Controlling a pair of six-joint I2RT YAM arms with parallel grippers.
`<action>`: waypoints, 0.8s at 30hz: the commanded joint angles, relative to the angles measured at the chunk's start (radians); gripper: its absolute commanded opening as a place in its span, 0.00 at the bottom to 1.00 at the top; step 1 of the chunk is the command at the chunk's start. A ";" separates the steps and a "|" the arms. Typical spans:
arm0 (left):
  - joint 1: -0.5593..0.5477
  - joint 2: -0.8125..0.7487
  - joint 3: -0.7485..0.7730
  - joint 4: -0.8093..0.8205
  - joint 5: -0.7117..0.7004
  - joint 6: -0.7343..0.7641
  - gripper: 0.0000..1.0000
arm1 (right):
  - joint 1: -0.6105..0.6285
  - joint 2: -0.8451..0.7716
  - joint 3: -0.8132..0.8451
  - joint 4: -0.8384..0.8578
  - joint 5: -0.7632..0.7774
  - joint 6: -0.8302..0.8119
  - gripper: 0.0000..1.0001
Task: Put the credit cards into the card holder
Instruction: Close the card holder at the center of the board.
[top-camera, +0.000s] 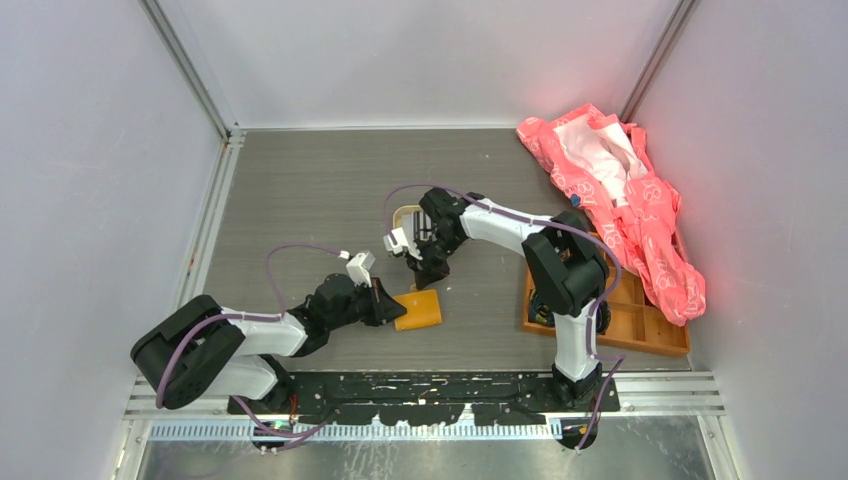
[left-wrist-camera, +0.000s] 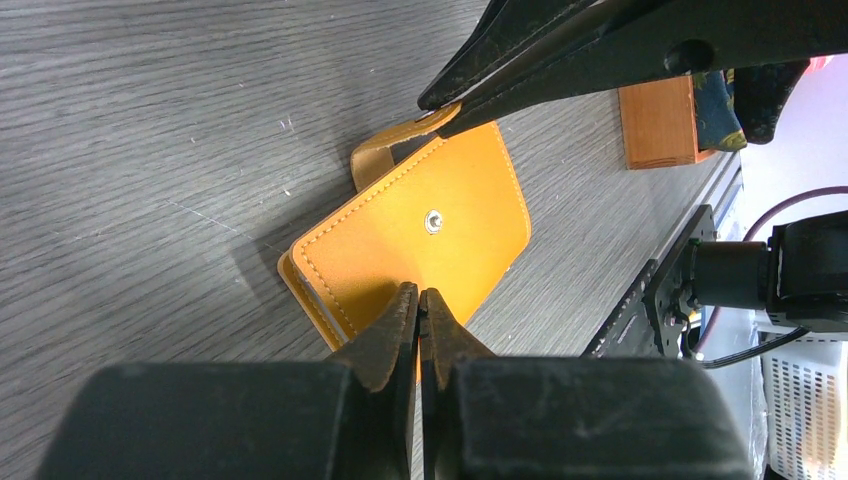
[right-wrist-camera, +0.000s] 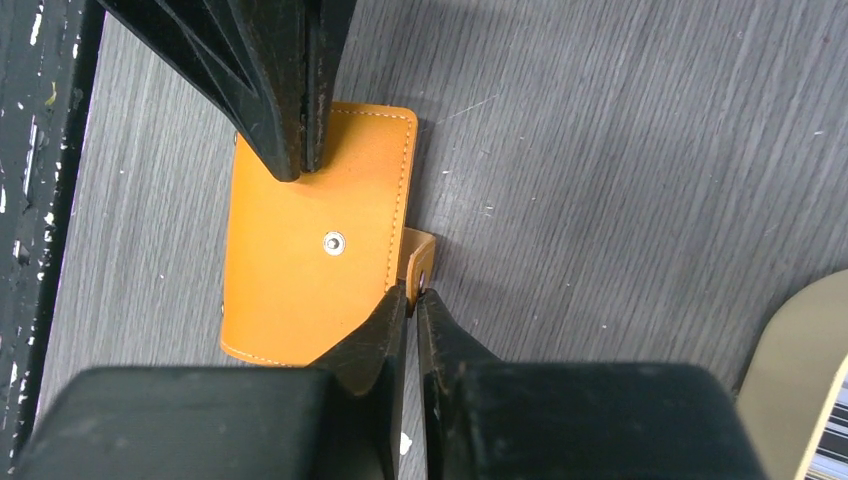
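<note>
Orange card holder lies on the grey worktop — left end effector, clenched, presses its cover; right end effector pinches its strap.

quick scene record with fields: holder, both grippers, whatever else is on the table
card holder: orange, closed, flat on table, stud up, strap tab unsnapped
left gripper: shut, tips at the holder's edge
right gripper: closed on the strap tab
cards: in the beige tin
other: beige tin, orange tray partly under pink cloth
</note>
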 joint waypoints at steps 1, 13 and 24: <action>0.007 -0.002 -0.011 0.023 0.012 -0.003 0.03 | 0.004 -0.065 0.022 -0.021 0.001 -0.035 0.13; 0.008 0.025 -0.006 0.044 0.020 -0.044 0.00 | 0.092 -0.168 -0.094 0.044 0.125 -0.058 0.01; 0.007 0.067 -0.011 0.086 0.032 -0.066 0.00 | 0.207 -0.246 -0.228 0.152 0.364 -0.102 0.01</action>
